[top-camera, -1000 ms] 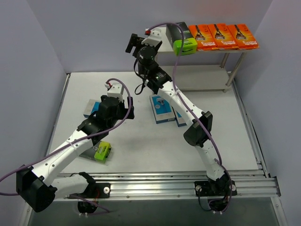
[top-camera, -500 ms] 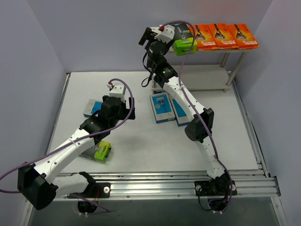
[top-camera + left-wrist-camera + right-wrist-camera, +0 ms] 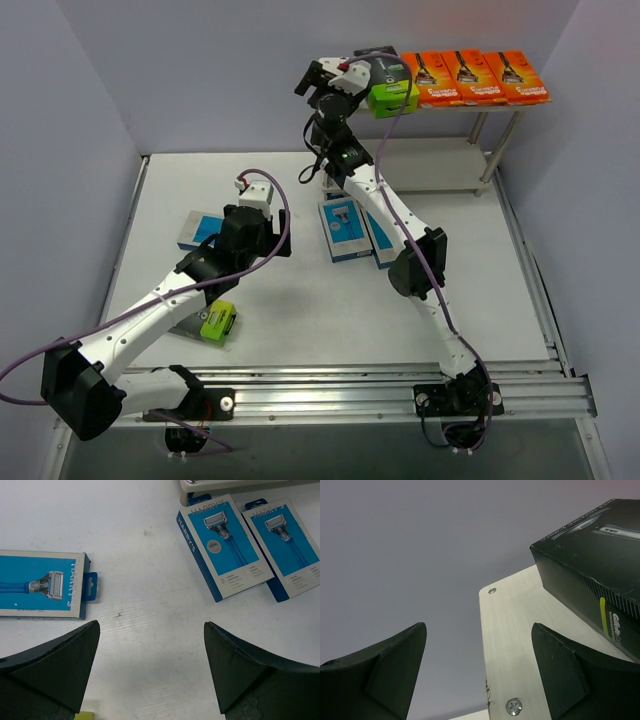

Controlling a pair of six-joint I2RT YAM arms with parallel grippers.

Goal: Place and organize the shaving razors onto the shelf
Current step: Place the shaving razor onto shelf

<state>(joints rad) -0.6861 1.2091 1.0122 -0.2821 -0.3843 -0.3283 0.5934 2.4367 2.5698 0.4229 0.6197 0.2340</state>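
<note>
We start with the tabletop (image 3: 300, 300), white and wide, with both arms fixed at its near edge. At the far right stands the shelf (image 3: 440, 165), two pale boards on thin posts.

The right arm (image 3: 400, 215) reaches up to the left end of the top board. The left arm (image 3: 150, 315) bends low over the left half of the tabletop.

The right end effector (image 3: 479, 627) is spread wide with nothing between its fingers. It hangs just off the shelf's corner, near the black pack (image 3: 388, 82). The left end effector (image 3: 150, 625) is spread wide too, and holds nothing. It hovers over bare tabletop with blue packs on either side.

Now the packs. Three orange packs (image 3: 474, 78) lie in a row on the top board. The black pack lies just beside them at the left end. So four packs are up and four are not. Two blue packs (image 3: 345, 230) lie side by side in front of the shelf. A third blue pack (image 3: 195, 228) lies alone on the left. The other black pack (image 3: 217, 322) lies near the front, partly under the left arm.

We think the step in hand is moving the right end effector toward the black pack on the shelf. Next the right arm should move closer in to that pack. Then one arm must come down on a pack lying flat. Its fingers should close on the pack's long thin sides. The lower board is bare where we can see it, so the blue packs could go there.
</note>
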